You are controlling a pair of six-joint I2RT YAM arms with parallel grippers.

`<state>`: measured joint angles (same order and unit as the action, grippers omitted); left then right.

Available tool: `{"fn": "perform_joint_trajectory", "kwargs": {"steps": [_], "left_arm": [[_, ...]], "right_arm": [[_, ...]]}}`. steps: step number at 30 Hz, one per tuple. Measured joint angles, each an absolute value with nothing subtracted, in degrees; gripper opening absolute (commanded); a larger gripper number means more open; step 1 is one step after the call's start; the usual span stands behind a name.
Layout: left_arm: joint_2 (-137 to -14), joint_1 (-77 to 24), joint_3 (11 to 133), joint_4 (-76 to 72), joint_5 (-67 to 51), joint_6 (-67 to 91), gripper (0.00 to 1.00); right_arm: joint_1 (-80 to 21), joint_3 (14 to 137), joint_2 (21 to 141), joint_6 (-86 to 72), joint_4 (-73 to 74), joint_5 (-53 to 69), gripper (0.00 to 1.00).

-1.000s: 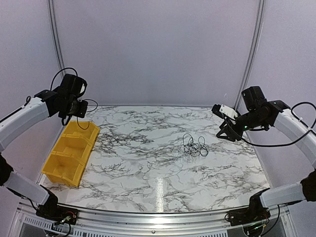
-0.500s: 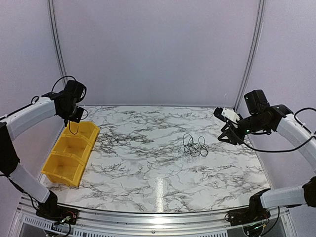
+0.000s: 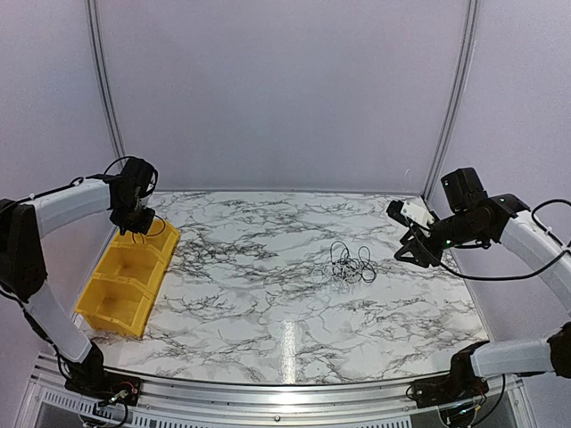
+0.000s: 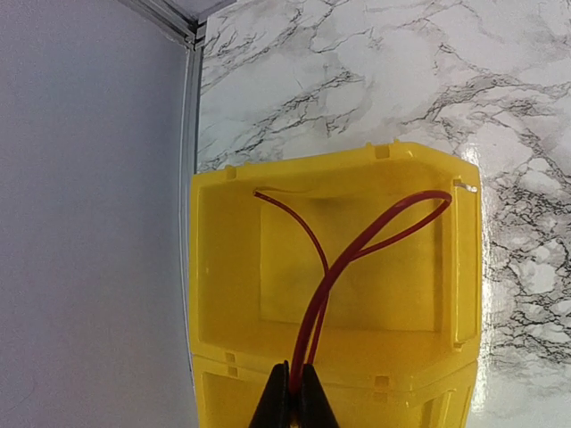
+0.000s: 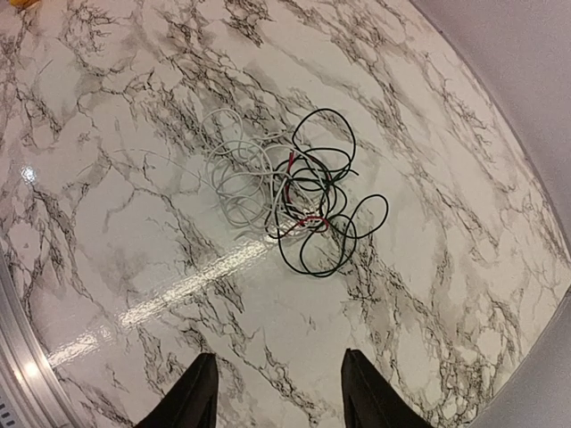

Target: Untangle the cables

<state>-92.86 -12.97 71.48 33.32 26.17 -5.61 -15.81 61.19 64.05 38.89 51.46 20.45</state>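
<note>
At the desk's (image 3: pixel 268 303) left edge stands a yellow bin (image 3: pixel 125 285), and the left jaws hang over its far compartment. They are pinched tight on a red cable (image 4: pixel 357 250). The cable rises from the closed tips as a crossed loop, and in the left wrist view it lies over the inside of that compartment. Whether it touches the bin floor cannot be told.

Right of the desk's middle lies the tangle of cables (image 3: pixel 352 265), well apart from the bin. Whitish loops sit on one side, black loops on the other, with red bits between. The right jaws hang above the desk just right of the tangle, about half open and holding nothing. In the right wrist view the tangle lies ahead of both fingertips (image 5: pixel 192 392), not touching them.
</note>
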Motion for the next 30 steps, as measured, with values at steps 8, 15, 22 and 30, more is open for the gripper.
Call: {"fn": "perform_joint_trajectory", "kwargs": {"steps": [8,15,22,30], "left_arm": [[-95.9,-9.9,71.3,34.0,24.3,-4.3,0.0],[-105.7,-9.7,76.8,36.4,22.9,-1.8,0.19],[-104.6,-9.7,77.8,38.6,23.6,-0.1,0.45],[-92.9,-10.0,78.2,41.4,22.3,2.8,0.58]], "right_arm": [[-15.8,61.2,64.6,38.9,51.4,20.5,0.48],[-15.8,61.5,67.1,38.9,51.4,21.2,0.48],[-15.8,62.1,67.7,38.9,51.0,21.8,0.5],[-15.1,65.1,69.3,36.0,49.6,22.1,0.56]]}}
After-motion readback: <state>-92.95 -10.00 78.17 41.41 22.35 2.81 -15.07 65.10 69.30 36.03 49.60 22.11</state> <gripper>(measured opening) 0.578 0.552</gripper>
